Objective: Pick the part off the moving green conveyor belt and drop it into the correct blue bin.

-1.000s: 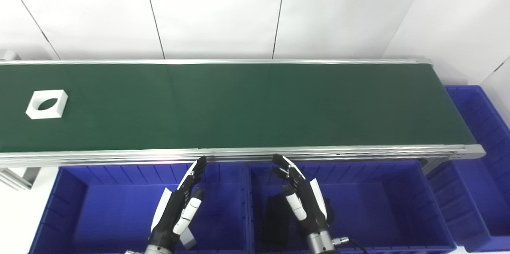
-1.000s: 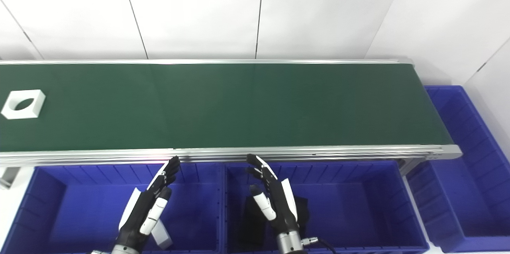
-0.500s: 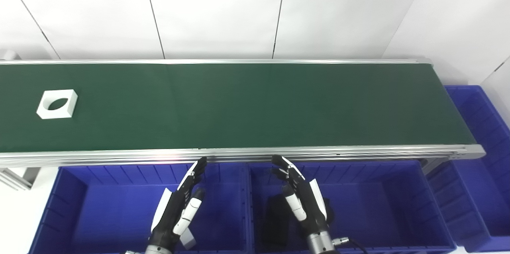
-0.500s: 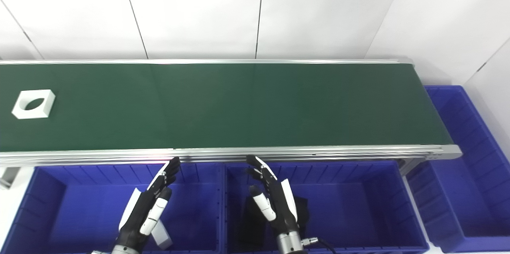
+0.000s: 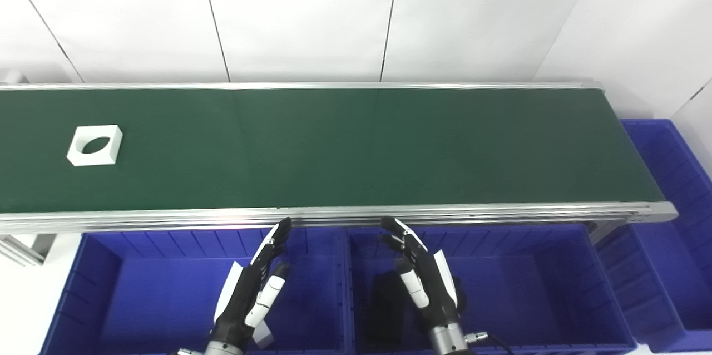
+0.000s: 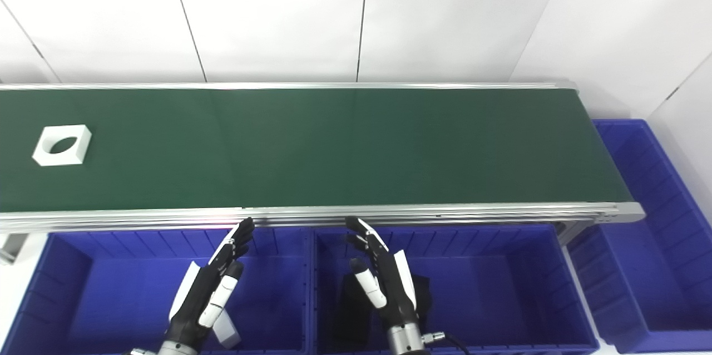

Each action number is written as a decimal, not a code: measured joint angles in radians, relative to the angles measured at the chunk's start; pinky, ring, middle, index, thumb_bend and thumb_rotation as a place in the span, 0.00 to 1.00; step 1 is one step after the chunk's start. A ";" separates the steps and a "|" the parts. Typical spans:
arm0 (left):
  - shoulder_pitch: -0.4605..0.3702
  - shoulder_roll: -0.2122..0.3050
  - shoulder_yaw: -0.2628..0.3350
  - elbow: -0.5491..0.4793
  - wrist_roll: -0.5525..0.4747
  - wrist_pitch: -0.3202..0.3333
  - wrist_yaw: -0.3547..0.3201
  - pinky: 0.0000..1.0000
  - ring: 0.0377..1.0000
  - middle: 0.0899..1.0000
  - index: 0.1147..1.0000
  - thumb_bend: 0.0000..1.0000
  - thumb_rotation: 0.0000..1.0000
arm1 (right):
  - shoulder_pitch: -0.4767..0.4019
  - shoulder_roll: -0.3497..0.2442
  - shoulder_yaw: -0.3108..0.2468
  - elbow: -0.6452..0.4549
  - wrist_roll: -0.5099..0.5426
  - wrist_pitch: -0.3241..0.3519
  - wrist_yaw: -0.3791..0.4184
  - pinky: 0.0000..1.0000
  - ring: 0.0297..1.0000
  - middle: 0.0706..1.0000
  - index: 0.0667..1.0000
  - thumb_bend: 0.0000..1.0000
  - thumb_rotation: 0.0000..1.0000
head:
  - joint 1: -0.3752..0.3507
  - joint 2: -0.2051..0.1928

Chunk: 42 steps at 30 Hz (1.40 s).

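A white square part with a round hole lies flat on the green conveyor belt at its far left; it also shows in the right eye view. My left hand is open and empty, held over the left blue bin below the belt's near rail. My right hand is open and empty over the middle blue bin. Both hands are far to the right of the part and touch nothing.
A white part lies in the left bin under my left hand. A black part lies in the middle bin. A third blue bin stands at the belt's right end. White wall panels stand behind the belt.
The white part has ridden the belt to the right. Both hands have stayed almost still.
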 measured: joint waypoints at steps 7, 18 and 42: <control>0.000 0.000 -0.005 0.000 0.000 0.000 0.004 0.93 0.95 0.95 0.94 0.58 1.00 | 0.000 0.000 -0.001 0.001 0.001 0.000 0.001 0.84 0.80 0.86 0.84 0.78 1.00 | 0.005 -0.002; 0.000 0.001 -0.006 0.000 0.013 0.000 0.006 0.93 0.95 0.95 0.94 0.59 1.00 | 0.000 0.001 -0.006 0.001 0.000 0.000 0.003 0.83 0.80 0.85 0.84 0.77 1.00 | 0.003 -0.002; -0.004 0.002 -0.019 0.015 0.014 0.000 0.026 0.92 0.94 0.95 0.93 0.58 1.00 | -0.001 -0.001 -0.006 0.012 0.001 0.000 0.005 0.83 0.81 0.86 0.86 0.77 1.00 | 0.057 -0.028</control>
